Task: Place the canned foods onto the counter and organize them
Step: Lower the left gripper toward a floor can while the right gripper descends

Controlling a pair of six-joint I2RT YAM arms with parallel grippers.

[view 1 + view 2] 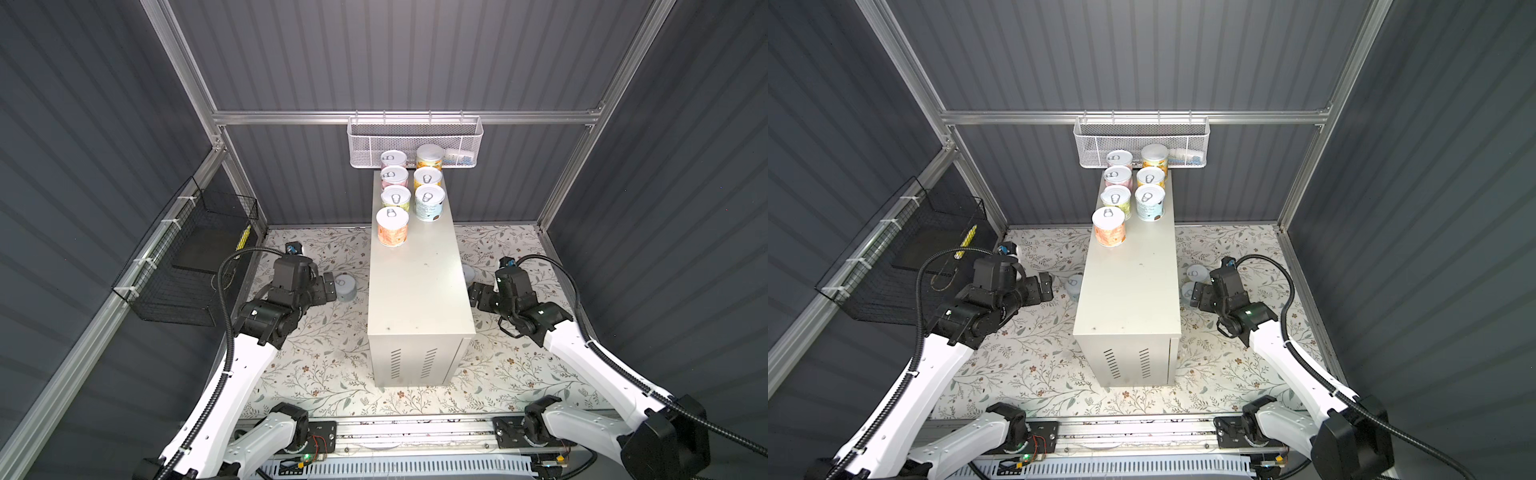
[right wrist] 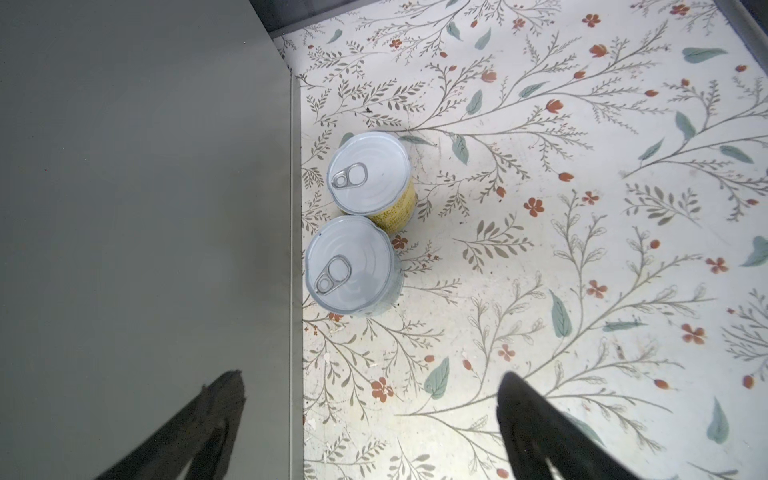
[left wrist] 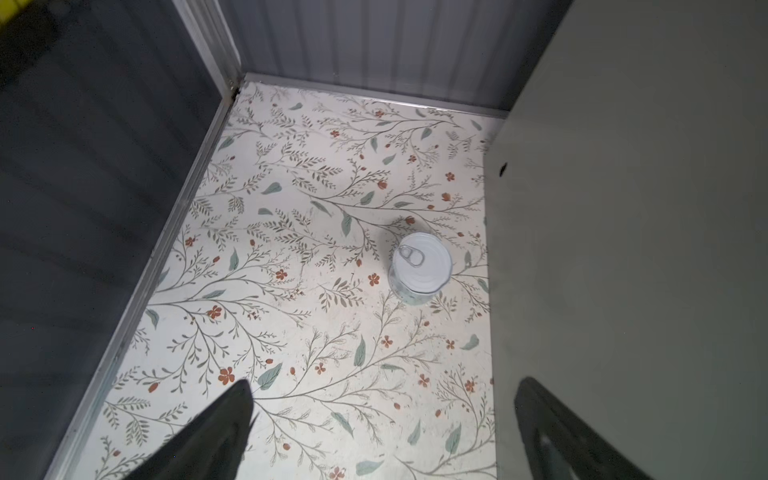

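The counter (image 1: 419,286) (image 1: 1129,295) stands mid-scene, and several canned foods sit in two rows at its far end, the nearest being orange (image 1: 392,227) (image 1: 1109,227). A pale can (image 1: 345,286) (image 3: 420,266) stands on the floral floor left of the counter. My left gripper (image 1: 330,291) (image 3: 386,384) is open just short of this can and holds nothing. On the right, a yellow can (image 2: 370,174) (image 1: 1197,274) and a pale can (image 2: 351,266) stand against the counter's side. My right gripper (image 1: 1196,297) (image 2: 370,375) is open near the pale one, and one finger overlaps the counter.
A white mesh basket (image 1: 415,141) hangs on the back rail just behind the counter's far end. A black wire basket (image 1: 187,266) hangs on the left wall. The floral surface (image 1: 332,365) is walled in by dark panels and aluminium frame rails.
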